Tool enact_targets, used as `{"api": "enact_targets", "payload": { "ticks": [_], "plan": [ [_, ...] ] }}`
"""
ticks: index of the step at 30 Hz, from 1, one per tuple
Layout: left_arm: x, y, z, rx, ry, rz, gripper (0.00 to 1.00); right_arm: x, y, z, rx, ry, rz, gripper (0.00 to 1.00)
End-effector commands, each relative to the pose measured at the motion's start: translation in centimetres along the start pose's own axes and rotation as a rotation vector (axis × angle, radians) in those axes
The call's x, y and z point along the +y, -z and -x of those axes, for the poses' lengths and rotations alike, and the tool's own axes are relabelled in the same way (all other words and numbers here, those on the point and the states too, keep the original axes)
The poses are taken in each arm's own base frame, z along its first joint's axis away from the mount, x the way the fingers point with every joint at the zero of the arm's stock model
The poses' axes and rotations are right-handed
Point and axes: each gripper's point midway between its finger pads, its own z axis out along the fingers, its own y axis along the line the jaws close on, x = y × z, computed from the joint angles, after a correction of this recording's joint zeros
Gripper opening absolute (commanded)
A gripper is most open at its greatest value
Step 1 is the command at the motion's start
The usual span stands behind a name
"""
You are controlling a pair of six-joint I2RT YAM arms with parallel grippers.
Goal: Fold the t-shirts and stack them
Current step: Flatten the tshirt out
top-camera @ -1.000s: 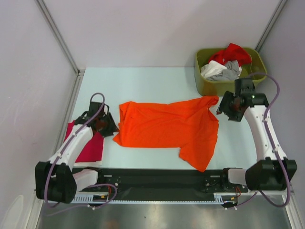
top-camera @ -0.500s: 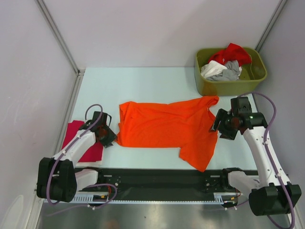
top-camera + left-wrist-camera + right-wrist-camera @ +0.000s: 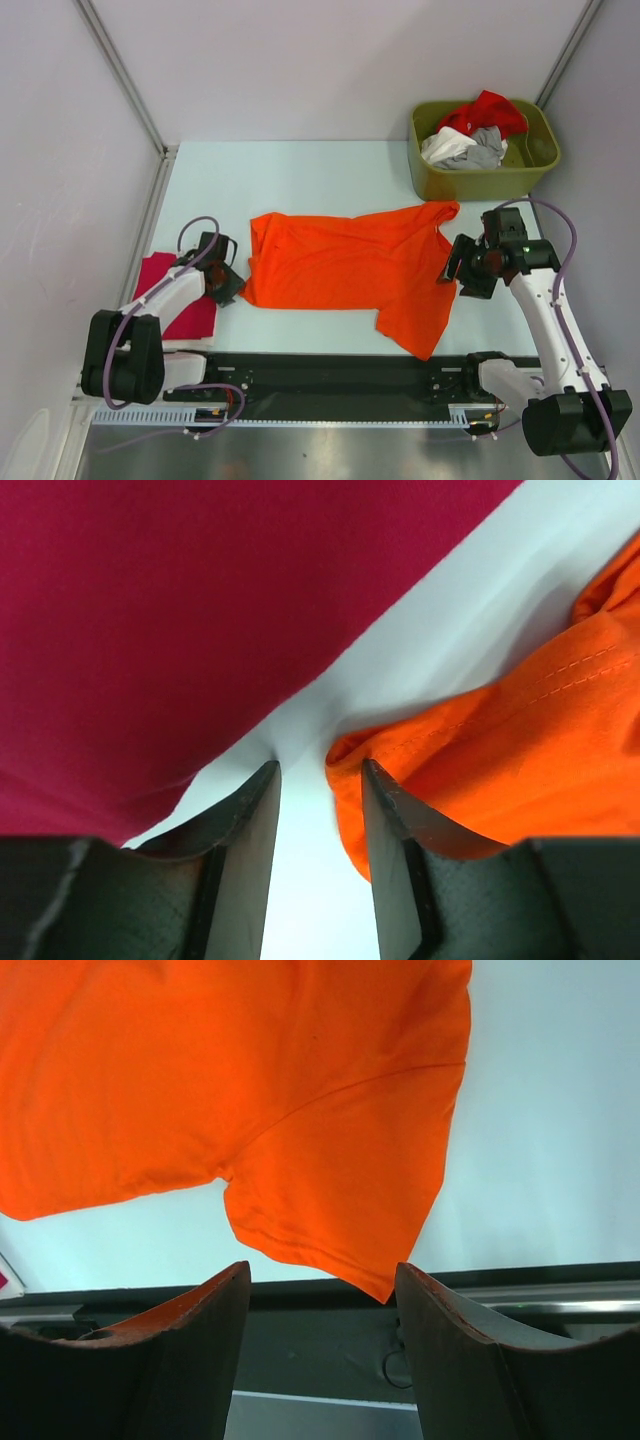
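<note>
Black-fingered, the left gripper [image 3: 318, 785] stands a narrow gap apart and holds nothing, low over the table [image 3: 480, 600] between the flat magenta-red t-shirt [image 3: 150, 610] and the hem of the orange t-shirt [image 3: 520, 740]. The right gripper [image 3: 322, 1285] gapes wide and empty over the orange sleeve. A red tee [image 3: 487, 108], a white tee [image 3: 445, 147] and a grey tee [image 3: 485, 152] lie heaped in the olive bin [image 3: 470, 182].

Orange t-shirt [image 3: 350, 268] spread flat mid-table, magenta one [image 3: 188, 312] folded left, red [image 3: 487, 110], white [image 3: 446, 146], grey [image 3: 484, 150] heaped far right.
</note>
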Motion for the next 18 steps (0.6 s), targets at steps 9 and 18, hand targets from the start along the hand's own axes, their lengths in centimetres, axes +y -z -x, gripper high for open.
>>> {"api": "enact_targets", "payload": {
  "ticks": [9,18],
  "plan": [
    [-0.4,-1.4,0.6,-0.014,-0.013,0.006,0.1,-2.0,-2.3,-4.9,0.181,-0.105,-0.061,0.66],
    [-1.7,2.1,0.9,-0.045,-0.096,-0.104,0.0,-3.2,-6.1,-10.3,0.36,-0.218,-0.106,0.63]
  ]
}}
